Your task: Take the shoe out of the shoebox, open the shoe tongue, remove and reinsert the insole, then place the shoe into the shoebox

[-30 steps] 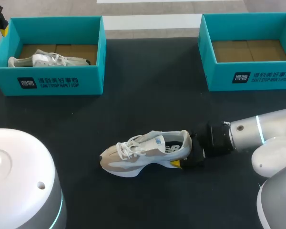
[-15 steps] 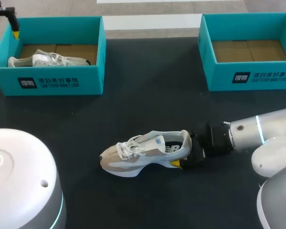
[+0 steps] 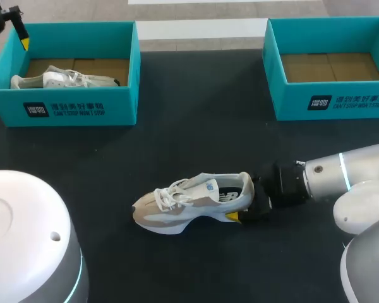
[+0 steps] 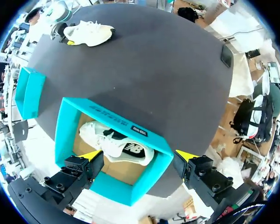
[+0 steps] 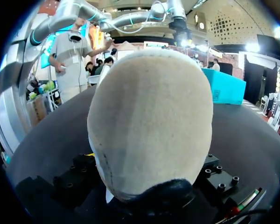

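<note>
A left shoebox (image 3: 82,110) and a right shoebox (image 3: 331,104) stand at the far corners of the surface (image 3: 196,120). The shoe (image 3: 189,202) lies toward the front edge, its heel clamped by the right gripper (image 3: 249,211). The left gripper (image 4: 139,154) hangs wide over the left shoebox.

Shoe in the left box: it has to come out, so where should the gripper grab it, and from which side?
Come straight down from above; the box walls block every side. Probably pinch the shoe across its narrow middle, by the laces, with the open left gripper hovering over it.
</note>
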`<state>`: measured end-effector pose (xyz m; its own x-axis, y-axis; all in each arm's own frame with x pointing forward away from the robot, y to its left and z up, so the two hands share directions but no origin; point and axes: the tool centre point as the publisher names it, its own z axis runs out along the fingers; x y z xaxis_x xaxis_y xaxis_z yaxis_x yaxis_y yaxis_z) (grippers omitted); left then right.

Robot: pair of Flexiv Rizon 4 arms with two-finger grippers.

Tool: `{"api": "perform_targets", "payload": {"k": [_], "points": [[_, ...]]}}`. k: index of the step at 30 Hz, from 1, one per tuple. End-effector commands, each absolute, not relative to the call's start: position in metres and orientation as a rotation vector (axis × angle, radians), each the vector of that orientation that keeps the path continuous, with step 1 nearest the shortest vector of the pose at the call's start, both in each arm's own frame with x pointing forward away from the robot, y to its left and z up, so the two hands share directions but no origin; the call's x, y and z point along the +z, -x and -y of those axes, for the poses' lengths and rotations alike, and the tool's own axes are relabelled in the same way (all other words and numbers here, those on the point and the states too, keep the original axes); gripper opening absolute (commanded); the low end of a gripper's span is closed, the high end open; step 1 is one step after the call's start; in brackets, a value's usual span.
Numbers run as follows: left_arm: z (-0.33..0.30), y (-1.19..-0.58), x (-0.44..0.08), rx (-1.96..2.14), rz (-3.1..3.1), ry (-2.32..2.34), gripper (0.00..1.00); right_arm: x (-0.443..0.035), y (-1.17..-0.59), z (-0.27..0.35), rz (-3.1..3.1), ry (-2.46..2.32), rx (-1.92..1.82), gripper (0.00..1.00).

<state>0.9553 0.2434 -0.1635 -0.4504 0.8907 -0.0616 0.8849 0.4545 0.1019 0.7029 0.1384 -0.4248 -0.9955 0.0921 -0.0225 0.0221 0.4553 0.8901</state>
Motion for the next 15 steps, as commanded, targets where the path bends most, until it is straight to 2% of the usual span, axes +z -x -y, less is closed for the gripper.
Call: {"api": "perform_targets", "payload": {"k": [1,4,15], "points": [[-0.226,-0.949,-0.162,0.179,-2.661,-1.487,1.0,-0.429,-0.705,-0.142,-2.623,-0.106,1.596,0.0],[-0.199,-0.934,-0.163,0.292,-2.793,-1.212,1.0,-0.429,-0.705,-0.142,-2.623,-0.106,1.596,0.0],[-0.125,-0.9,-0.165,0.148,-3.0,-0.58,1.0,-0.429,-0.705,-0.142,-2.623,-0.106,1.596,0.0]]}}
